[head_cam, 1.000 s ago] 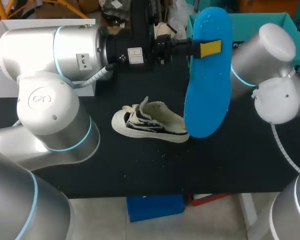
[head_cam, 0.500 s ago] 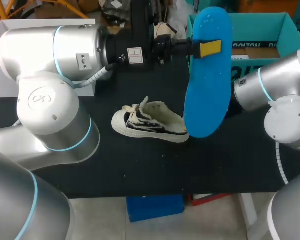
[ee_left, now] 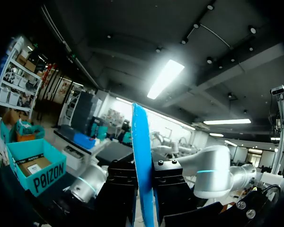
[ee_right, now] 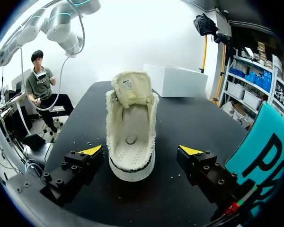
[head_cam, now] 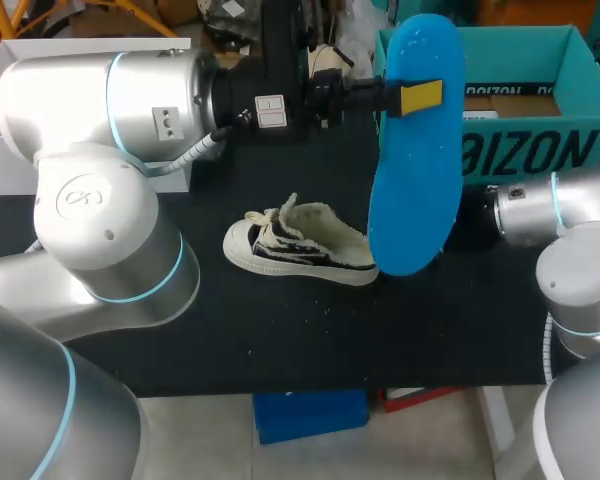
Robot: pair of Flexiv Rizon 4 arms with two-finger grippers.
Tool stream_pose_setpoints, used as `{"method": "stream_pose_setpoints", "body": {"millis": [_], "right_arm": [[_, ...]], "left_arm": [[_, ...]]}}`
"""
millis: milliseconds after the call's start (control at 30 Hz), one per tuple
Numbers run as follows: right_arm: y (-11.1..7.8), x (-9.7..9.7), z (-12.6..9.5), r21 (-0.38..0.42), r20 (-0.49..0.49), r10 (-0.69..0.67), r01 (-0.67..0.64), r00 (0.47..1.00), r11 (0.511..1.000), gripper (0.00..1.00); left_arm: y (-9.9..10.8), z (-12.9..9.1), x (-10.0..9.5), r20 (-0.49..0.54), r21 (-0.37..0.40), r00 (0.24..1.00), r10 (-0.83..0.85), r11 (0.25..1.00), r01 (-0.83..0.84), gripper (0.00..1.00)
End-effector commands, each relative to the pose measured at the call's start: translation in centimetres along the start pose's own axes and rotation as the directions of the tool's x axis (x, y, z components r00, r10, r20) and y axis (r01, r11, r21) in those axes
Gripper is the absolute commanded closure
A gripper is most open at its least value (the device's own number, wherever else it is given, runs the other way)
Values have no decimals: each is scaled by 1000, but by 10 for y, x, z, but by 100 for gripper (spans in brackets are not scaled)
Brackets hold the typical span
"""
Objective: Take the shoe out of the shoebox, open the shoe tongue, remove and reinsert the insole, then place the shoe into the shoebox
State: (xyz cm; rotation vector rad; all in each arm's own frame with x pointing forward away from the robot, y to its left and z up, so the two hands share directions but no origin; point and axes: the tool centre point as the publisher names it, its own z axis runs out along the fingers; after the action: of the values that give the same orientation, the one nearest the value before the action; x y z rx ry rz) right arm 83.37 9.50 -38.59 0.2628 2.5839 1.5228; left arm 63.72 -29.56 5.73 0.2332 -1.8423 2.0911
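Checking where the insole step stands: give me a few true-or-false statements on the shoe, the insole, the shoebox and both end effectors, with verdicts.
1. The blue insole is out of the shoe, clamped in the left end effector. True.
2. The shoe lies inside the shoebox. False: it sits on the black table, outside the teal shoebox.
3. The right end effector is shut on the shoe's heel. False: it is open, straddling the heel without touching it.
4. The shoe's tongue is pulled forward, leaving the inside open to view. True.
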Motion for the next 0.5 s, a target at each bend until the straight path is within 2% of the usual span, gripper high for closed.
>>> {"method": "stream_pose_setpoints", "body": {"millis": [33, 133, 333, 400, 467, 500], "right_arm": [[-4, 0, -1, -22, 9, -9, 9, 1000, 1000, 0], [-4, -4, -6, 43, 12, -21, 20, 1000, 999, 0], [-1, -15, -16, 283, 43, -63, 49, 997, 958, 0], [2, -19, -19, 401, 51, -89, 61, 995, 914, 0], [4, -21, -17, 462, 40, -96, 67, 995, 884, 0], [3, -22, -15, 519, 45, -94, 57, 995, 853, 0]], "left_arm": [[0, 1, 1, 4, -2, 1000, -1, 1000, 1, 100], [0, 1, 1, 4, -2, 1000, -1, 1000, 1, 100], [0, 1, 1, 4, -2, 1000, -1, 1000, 1, 100], [0, 1, 1, 4, -2, 1000, -1, 1000, 1, 100], [0, 1, 1, 4, -2, 1000, -1, 1000, 1, 100], [0, 1, 1, 4, -2, 1000, -1, 1000, 1, 100]]}}
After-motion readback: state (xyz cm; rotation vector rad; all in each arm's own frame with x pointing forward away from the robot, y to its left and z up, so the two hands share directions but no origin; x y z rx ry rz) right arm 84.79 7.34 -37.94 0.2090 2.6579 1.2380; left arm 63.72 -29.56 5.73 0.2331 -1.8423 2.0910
